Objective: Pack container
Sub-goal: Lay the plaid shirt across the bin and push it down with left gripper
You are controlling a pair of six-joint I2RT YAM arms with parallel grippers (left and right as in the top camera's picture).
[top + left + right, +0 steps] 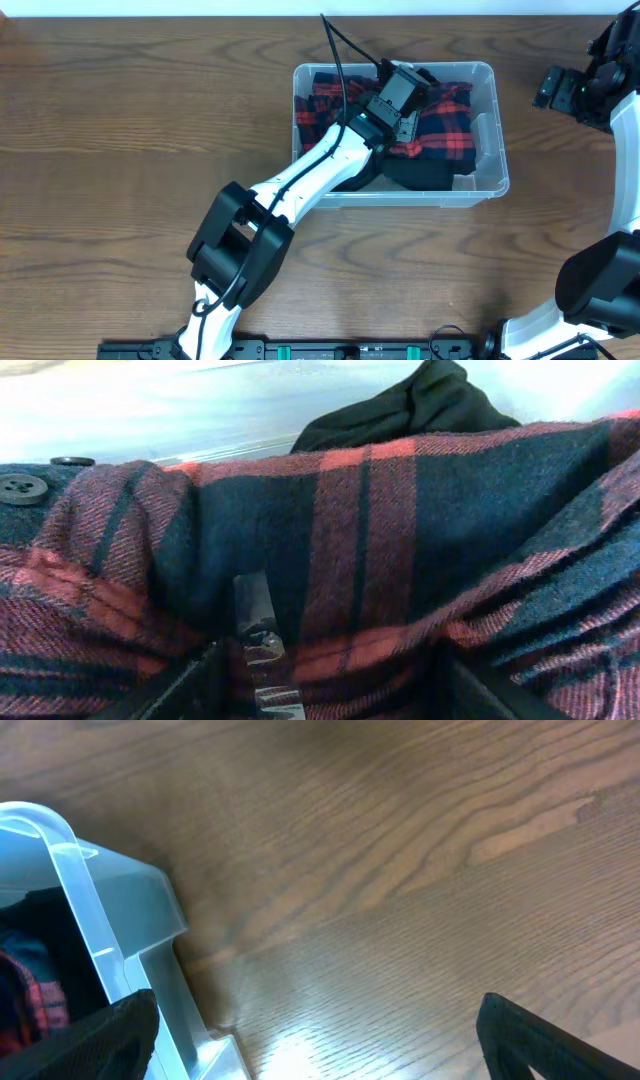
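A brown wooden table (120,120) fills the overhead view. The left arm (310,175), white and black, is stretched from the near edge up and to the right into the container (490,130). The right arm (625,150) is kept at the right edge of the scene, well apart from the bin.

The container, clear with a thick rim, is set on the table right of centre and towards the far side. It is largely filled by a red and dark plaid shirt (445,115), under which a black garment (420,175) is seen along the near wall. In the right wrist view one rounded corner of the bin is shown at the left, with cloth behind its wall.

The left gripper (345,680) is lowered onto the plaid shirt; its jaws are seen spread apart, with the cloth lying between and beneath them. The right gripper (315,1010) is held over bare wood to the right of the bin, its jaws spread wide and nothing between them.

Two dark buttons (20,488) are seen on the shirt at the left of the left wrist view.
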